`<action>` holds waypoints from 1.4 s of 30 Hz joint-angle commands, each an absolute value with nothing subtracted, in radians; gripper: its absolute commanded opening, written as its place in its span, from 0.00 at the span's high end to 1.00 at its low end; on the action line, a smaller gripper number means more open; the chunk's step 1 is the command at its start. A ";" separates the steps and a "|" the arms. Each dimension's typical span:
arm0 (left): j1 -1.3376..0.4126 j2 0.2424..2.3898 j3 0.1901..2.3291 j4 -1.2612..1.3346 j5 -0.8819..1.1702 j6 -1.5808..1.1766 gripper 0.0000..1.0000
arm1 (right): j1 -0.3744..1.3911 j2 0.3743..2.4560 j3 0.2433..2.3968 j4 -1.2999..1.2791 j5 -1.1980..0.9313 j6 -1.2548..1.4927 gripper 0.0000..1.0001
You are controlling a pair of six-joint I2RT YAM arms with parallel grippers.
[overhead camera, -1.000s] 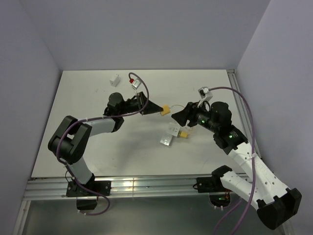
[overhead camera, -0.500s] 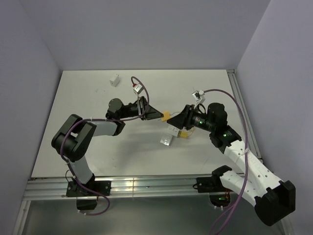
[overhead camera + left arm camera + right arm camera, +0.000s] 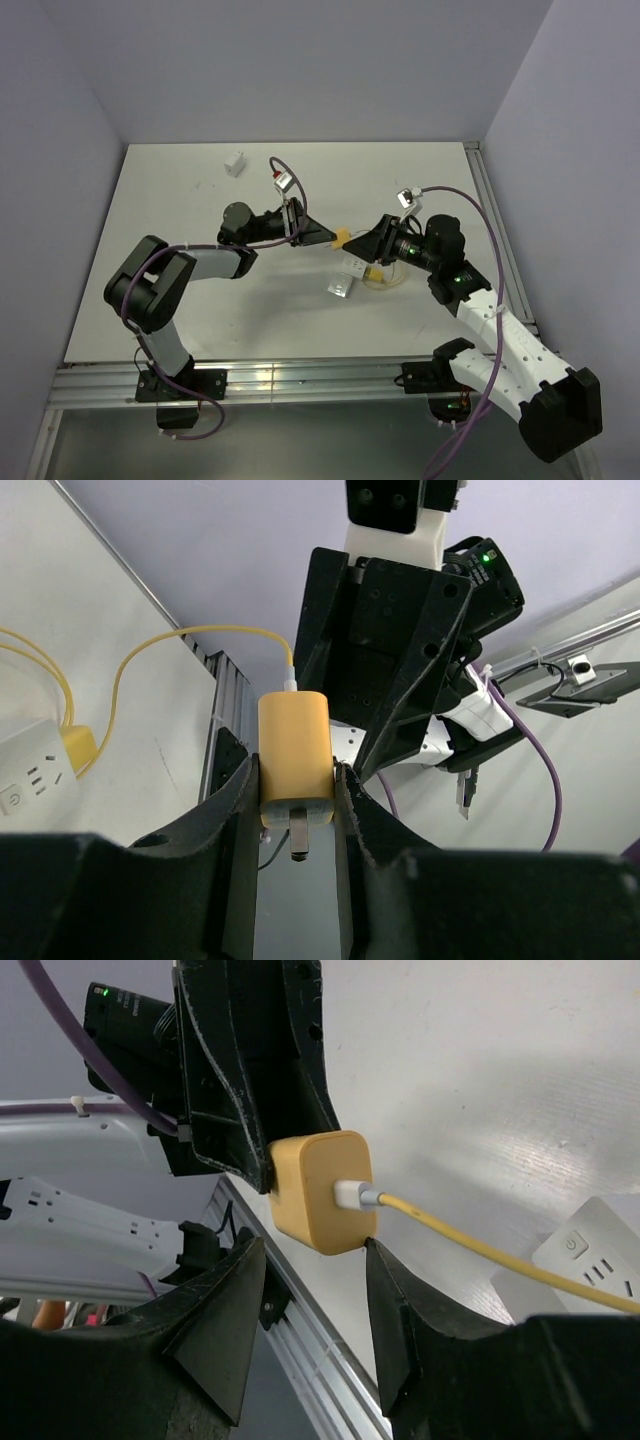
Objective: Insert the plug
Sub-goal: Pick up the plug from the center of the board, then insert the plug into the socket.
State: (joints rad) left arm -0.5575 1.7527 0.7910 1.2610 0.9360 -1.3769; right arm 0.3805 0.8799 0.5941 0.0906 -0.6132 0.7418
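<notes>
My left gripper (image 3: 328,237) is shut on a yellow plug (image 3: 340,238) and holds it above the table. In the left wrist view the plug (image 3: 294,757) sits between my fingers, metal prongs toward the camera. Its yellow cable (image 3: 190,637) runs to a white power strip (image 3: 349,273) on the table, also at the left wrist view's left edge (image 3: 35,776). My right gripper (image 3: 358,244) is open and faces the plug. In the right wrist view the plug (image 3: 318,1192) sits just ahead of my open fingers, one fingertip (image 3: 380,1260) touching its edge.
A small white block (image 3: 236,163) lies at the table's back left. A metal rail (image 3: 490,225) runs along the table's right edge. The power strip shows in the right wrist view's lower right (image 3: 595,1250). A second yellow plug (image 3: 77,746) sits in the strip.
My right gripper has moved left toward the plug and now meets the left gripper. The left gripper shifted slightly toward the table's front with the plug.
</notes>
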 commanded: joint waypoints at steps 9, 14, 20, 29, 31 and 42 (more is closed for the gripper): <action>-0.614 1.671 0.810 1.430 0.957 -1.353 1.00 | 0.342 0.917 0.537 0.354 -0.666 0.845 0.50; -0.618 1.669 0.811 1.427 0.954 -1.348 1.00 | 0.322 0.930 0.515 0.416 -0.719 0.877 0.69; -0.615 1.655 0.818 1.246 0.915 -1.258 0.81 | 0.314 0.862 0.534 0.240 -0.632 0.763 1.00; -0.606 1.471 0.807 0.602 0.551 -0.778 0.20 | 0.314 0.597 0.658 -0.386 -0.227 0.620 1.00; -0.606 1.489 0.807 0.591 0.546 -0.731 0.19 | 0.316 0.555 0.647 -0.451 -0.190 0.623 1.00; -0.592 1.782 0.925 0.641 0.785 -0.601 0.13 | 0.318 0.465 0.647 -0.629 -0.035 0.612 1.00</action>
State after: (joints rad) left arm -0.5964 1.7508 0.8528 0.6201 0.7033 -0.6762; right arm 0.3180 0.4694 0.6155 -0.5732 -0.1036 0.6304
